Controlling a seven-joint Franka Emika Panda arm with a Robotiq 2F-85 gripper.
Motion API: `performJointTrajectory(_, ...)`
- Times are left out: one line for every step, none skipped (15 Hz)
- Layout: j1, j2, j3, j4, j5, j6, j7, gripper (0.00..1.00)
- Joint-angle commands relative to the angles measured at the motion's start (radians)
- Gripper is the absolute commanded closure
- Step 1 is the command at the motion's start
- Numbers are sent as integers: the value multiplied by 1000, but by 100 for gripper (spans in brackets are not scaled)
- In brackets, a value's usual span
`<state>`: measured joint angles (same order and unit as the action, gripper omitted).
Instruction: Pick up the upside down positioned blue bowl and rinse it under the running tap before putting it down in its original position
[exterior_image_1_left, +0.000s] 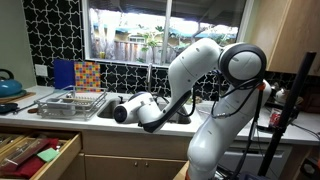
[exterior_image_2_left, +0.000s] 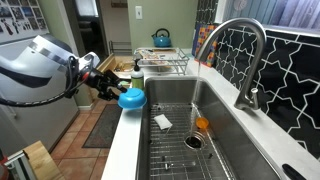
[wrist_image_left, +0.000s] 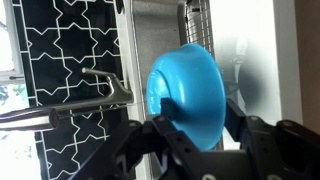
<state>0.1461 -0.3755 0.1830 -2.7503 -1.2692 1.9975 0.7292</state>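
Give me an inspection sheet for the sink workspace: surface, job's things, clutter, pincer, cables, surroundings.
Surface: pale counter beside a steel sink with a wire grid on its floor.
Job's things: blue bowl is lifted at the sink's edge, not yet under the tap; running water cannot be made out.
Clutter: white scrap and orange item in the sink; dish rack and blue kettle behind.
Grippers: pincer shut on the blue bowl.
Cables: dark cable runs along the arm.
Surroundings: black patterned tile backsplash, window, open drawer.
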Motion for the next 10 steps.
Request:
performJointTrajectory(-9, 38, -19, 26, -48, -29, 23, 71)
performJointTrajectory(-33, 64, -38, 47, -84, -31, 20, 71)
performJointTrajectory(-49, 82, -53, 65, -103, -48, 25, 71)
performJointTrajectory(-66, 100, -68, 79, -146, -62, 31, 71)
performJointTrajectory(-80, 121, -94, 95, -173, -53, 13, 71)
performJointTrajectory(-92, 139, -112, 109, -214, -48, 10, 71)
performJointTrajectory(-103, 158, -128, 119, -257, -45, 8, 71)
performJointTrajectory(-102, 179, -130, 129, -262, -69, 26, 71)
performJointTrajectory(-84, 121, -132, 101, -222, -45, 1, 46)
performJointTrajectory(-92, 140, -140, 112, -235, -46, 1, 46)
